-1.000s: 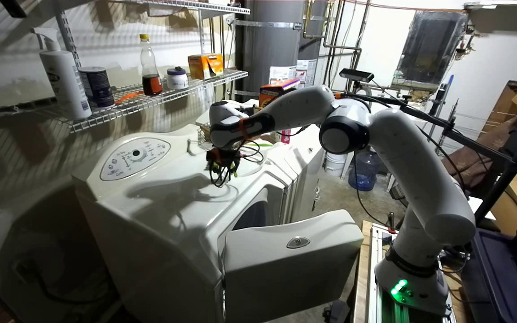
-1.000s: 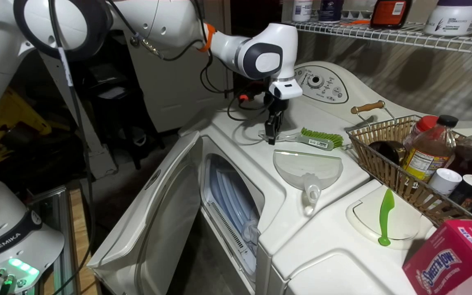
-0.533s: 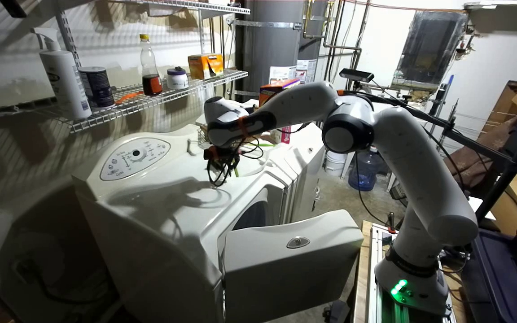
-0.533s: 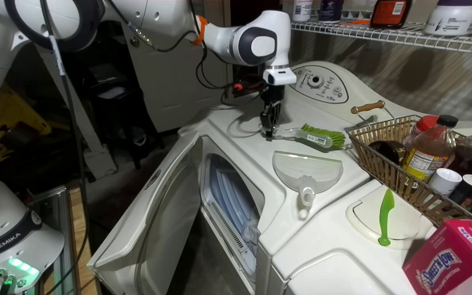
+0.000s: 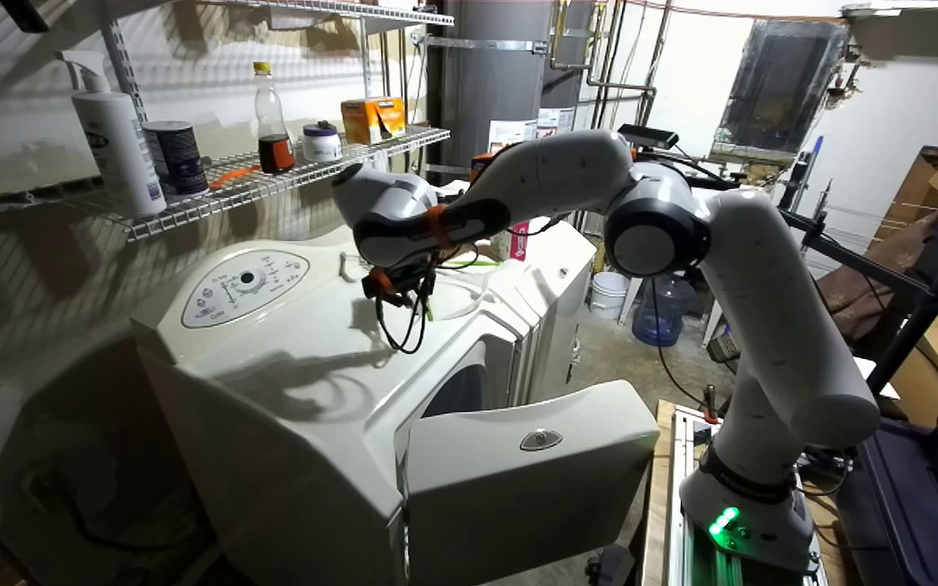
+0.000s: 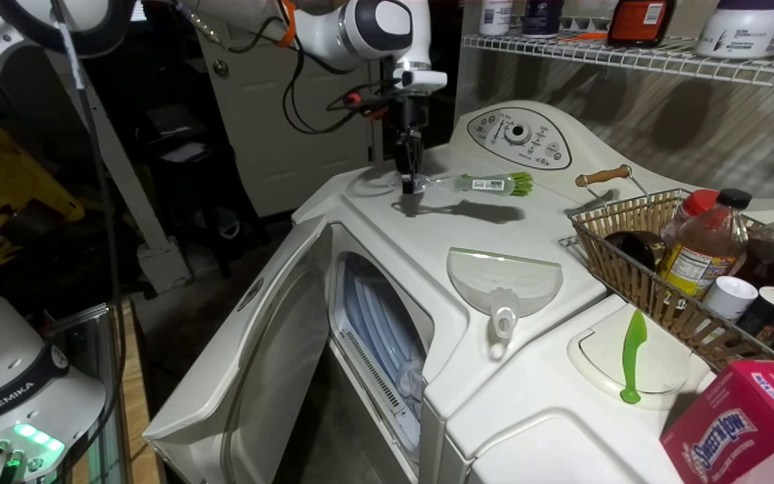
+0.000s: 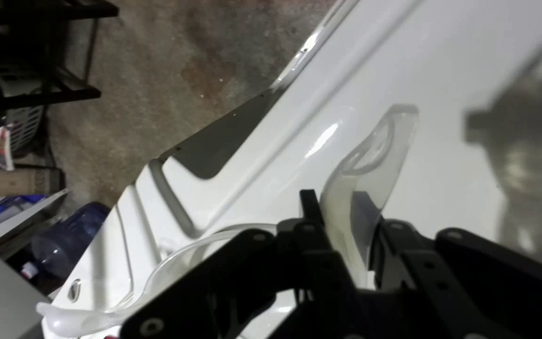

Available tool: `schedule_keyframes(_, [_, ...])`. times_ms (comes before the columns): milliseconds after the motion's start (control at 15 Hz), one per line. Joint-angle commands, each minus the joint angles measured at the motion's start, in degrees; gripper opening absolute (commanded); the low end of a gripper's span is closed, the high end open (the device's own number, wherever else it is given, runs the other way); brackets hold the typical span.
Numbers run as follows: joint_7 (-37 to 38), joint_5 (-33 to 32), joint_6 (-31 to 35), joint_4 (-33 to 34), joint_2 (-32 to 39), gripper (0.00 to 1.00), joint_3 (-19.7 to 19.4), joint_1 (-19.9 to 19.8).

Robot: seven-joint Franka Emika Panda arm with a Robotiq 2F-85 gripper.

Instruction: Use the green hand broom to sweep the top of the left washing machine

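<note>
The green hand broom [image 6: 492,184] has a clear handle and green bristles. It hangs roughly level just above the top of the left washing machine [image 6: 420,245], its shadow below it. My gripper [image 6: 408,187] is shut on the handle's end. In the wrist view the clear handle [image 7: 370,183] passes between the fingers of the gripper [image 7: 339,209]; the bristles are out of view there. In an exterior view cables mostly hide the gripper [image 5: 404,297], and only a sliver of green shows beside it. The left washing machine [image 5: 314,330] has a dial panel at its back.
A clear dustpan [image 6: 504,282] lies on the same top, near the front. The machine's door [image 6: 246,356] hangs open. A wicker basket [image 6: 619,272] of bottles, a green utensil [image 6: 634,353] and a pink box [image 6: 743,430] are to the side. A wire shelf [image 5: 290,175] runs above.
The gripper has moved up and away from the dustpan and basket, carrying the broom. The broom was lower, near the surface, and now hangs above it. The dustpan shifted slightly early on.
</note>
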Motion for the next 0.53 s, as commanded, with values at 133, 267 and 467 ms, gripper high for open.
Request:
schedule_keyframes(133, [1.51,-12.72,-15.53,6.84,3.28,0.05,1.04,7.73])
schedule_keyframes(267, [-0.18,-16.8,-20.92,10.04,5.47,0.05,1.58,10.0])
schedule_keyframes(467, [-0.82,-17.69,-20.74,7.38,3.86,0.22,3.48,9.82])
